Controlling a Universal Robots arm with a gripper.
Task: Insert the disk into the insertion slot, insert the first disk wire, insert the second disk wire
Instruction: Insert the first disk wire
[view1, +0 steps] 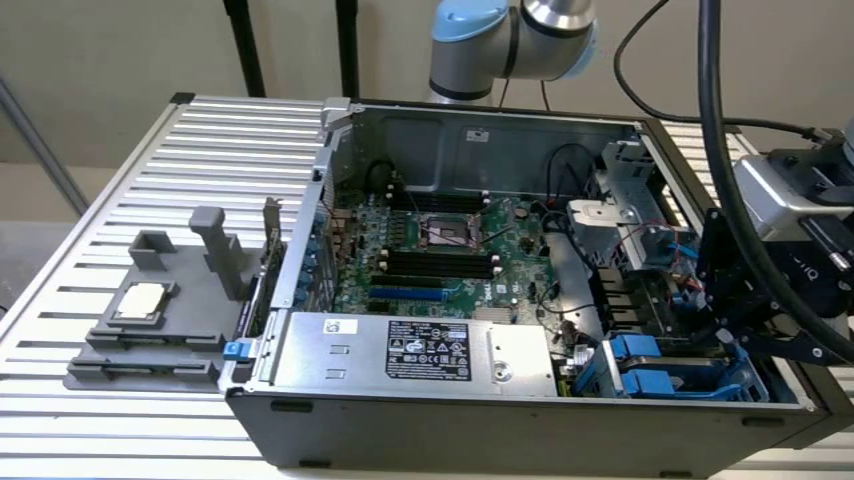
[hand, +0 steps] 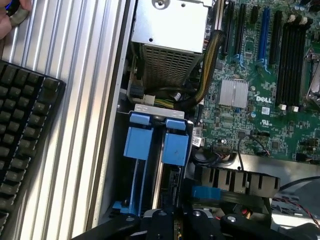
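Observation:
The insertion slot (view1: 667, 372) is a dark drive bay with blue plastic rails in the open computer case's front corner, on the exterior view's right. In the wrist view, two blue tabs (hand: 159, 141) stand side by side in this slot (hand: 150, 190). I cannot tell whether the disk sits between the rails. My gripper (view1: 721, 325) hangs just above the bay, and its black body (hand: 175, 220) fills the wrist view's near edge. It is shut, and I cannot make out anything between its tips. Thin red and blue wires (view1: 663, 248) hang beside the bay; which are the disk wires I cannot tell.
A silver labelled power-supply box (view1: 414, 350) lies along the case's front, with the motherboard (view1: 447, 245) behind it. On the ribbed metal table (view1: 134, 180) stands a grey fixture (view1: 154, 320). A black keyboard (hand: 25, 125) and a person's hand (hand: 10, 17) lie beside the case.

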